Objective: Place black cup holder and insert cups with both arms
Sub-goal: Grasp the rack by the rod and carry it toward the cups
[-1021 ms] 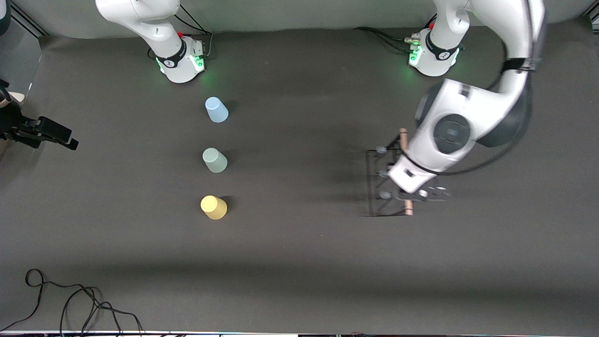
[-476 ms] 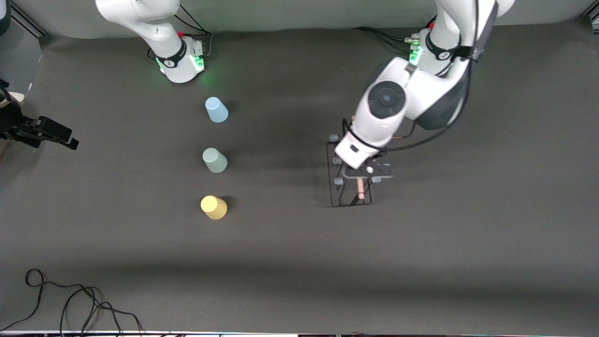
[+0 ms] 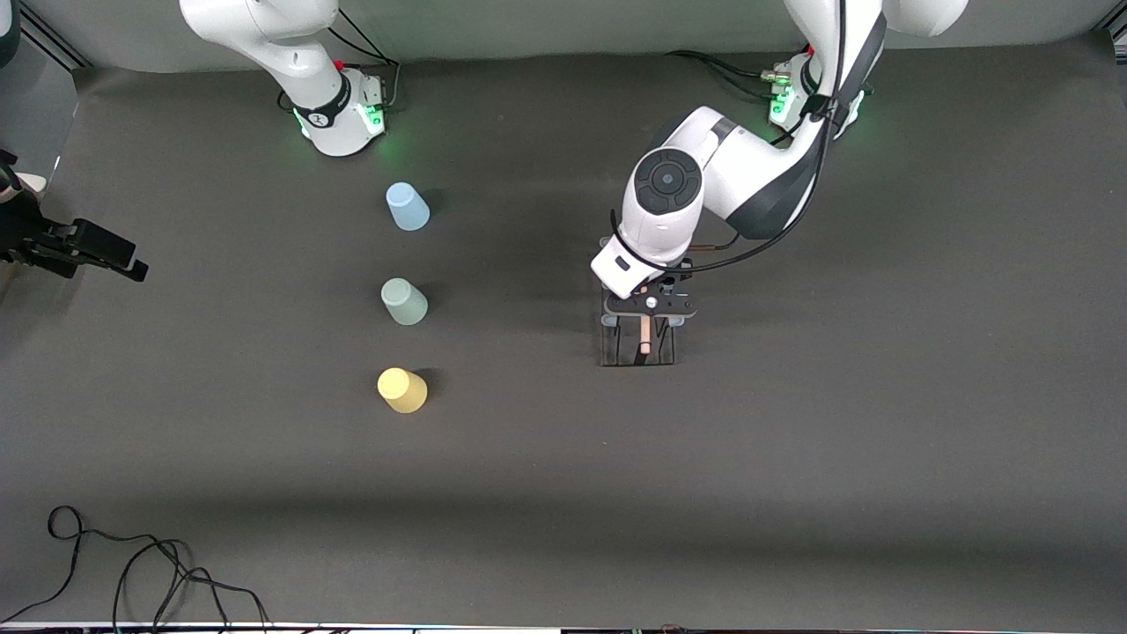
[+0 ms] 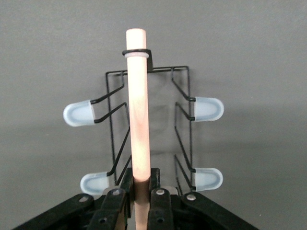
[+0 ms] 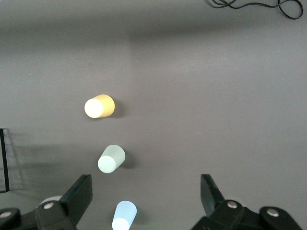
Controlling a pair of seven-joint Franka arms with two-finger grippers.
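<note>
My left gripper (image 3: 648,310) is shut on the light wooden rod (image 4: 137,105) of the black cup holder (image 3: 645,342), over the middle of the table. In the left wrist view the fingers (image 4: 115,201) clamp the rod, and pale-capped prongs (image 4: 208,109) stick out on both sides. I cannot tell whether the holder's base touches the table. Three cups stand upside down in a row toward the right arm's end: light blue (image 3: 408,207), grey-green (image 3: 404,301), yellow (image 3: 402,390). My right gripper (image 5: 146,194) hangs open high up, well to the side of the cups.
My right gripper (image 3: 75,246) juts in at the table's edge by the right arm's end. A loose black cable (image 3: 132,572) lies at the near corner there. The right arm's base (image 3: 339,114) and the left arm's base (image 3: 814,97) stand along the table's back edge.
The left arm has carried the cup holder from its own end of the table to the middle, closer to the cups, and turned it. The right arm and the cups have not moved.
</note>
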